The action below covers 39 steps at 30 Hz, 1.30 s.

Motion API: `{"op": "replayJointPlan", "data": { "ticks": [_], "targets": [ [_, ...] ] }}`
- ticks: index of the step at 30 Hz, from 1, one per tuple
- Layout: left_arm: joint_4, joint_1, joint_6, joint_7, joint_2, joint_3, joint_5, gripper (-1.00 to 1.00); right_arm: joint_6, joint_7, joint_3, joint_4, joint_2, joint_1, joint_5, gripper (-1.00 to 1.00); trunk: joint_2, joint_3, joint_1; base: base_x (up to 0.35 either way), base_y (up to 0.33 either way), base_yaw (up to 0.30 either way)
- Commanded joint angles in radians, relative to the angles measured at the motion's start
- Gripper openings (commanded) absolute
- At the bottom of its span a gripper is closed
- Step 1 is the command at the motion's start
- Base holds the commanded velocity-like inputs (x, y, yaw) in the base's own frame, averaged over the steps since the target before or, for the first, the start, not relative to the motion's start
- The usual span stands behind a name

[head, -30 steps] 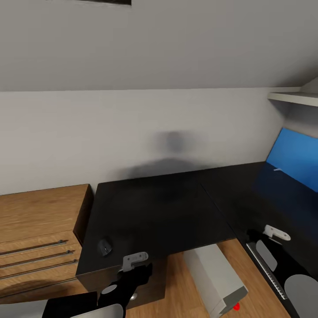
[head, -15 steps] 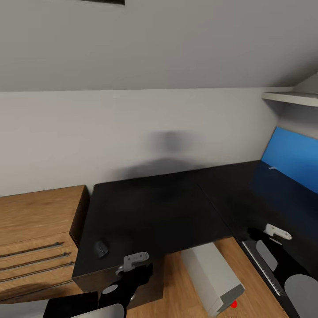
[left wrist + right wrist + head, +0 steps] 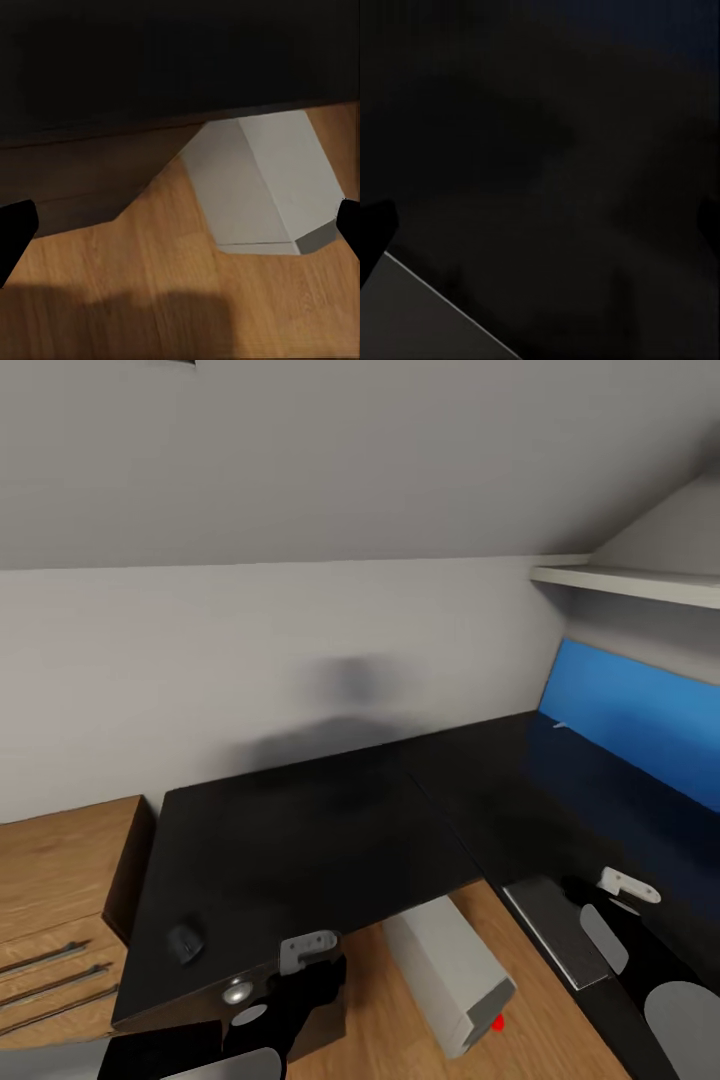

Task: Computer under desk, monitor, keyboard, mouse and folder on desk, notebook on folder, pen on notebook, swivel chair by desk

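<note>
Even, soft, diffuse light in head view; no visible source. Blurred grey shadow smudge on white wall above glossy black table; faint sheen on tabletop, no hard glare. Left wrist view: warm mid-bright floor, broad soft shadow band across near edge, deep dark under table. Right wrist view very dim, near black, detail indistinct. Render sharp, slight wide-angle slant at edges.

The desk top is glossy black, its back panel bright blue. The mouse at 8 o'clock is dark grey. The computer is light grey with a red spot. The dresser is warm wood-grain; the floor matches. The wall is white.
</note>
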Motion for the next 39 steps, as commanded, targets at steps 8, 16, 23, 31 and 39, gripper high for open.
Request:
{"op": "replayJointPlan", "data": {
  "ticks": [8, 16, 23, 31, 39],
  "targets": [
    [-0.002, -0.002, -0.006, 0.002, 0.001, -0.002, 0.004, 1.00, 0.006, -0.005, 0.004, -0.001, 0.000, 0.000, -0.005, 1.00, -0.001, -0.001, 0.000, 0.000, 0.000, -0.139],
    [0.009, -0.002, -0.008, 0.010, -0.031, 0.000, 0.000, 1.00, 0.034, 0.034, 0.010, -0.034, 0.016, 0.002, -0.013, 1.00, -0.008, -0.004, 0.004, 0.000, 0.000, -0.007],
    [-0.030, -0.002, -0.010, 0.012, -0.032, 0.000, -0.003, 1.00, -0.001, 0.037, 0.008, -0.023, 0.040, 0.000, 0.003, 1.00, -0.057, -0.026, 0.031, 0.000, 0.000, 0.000],
    [-0.034, -0.002, -0.010, 0.012, -0.032, -0.001, -0.003, 1.00, -0.002, 0.045, 0.004, -0.019, 0.044, 0.000, 0.003, 1.00, -0.113, -0.051, 0.061, 0.000, 0.000, 0.000],
    [-0.034, -0.002, -0.009, 0.011, -0.032, -0.002, -0.003, 1.00, 0.000, 0.046, 0.004, -0.019, 0.044, 0.000, 0.001, 1.00, -0.169, -0.076, 0.092, 0.000, 0.000, 0.000]
  ]
}}
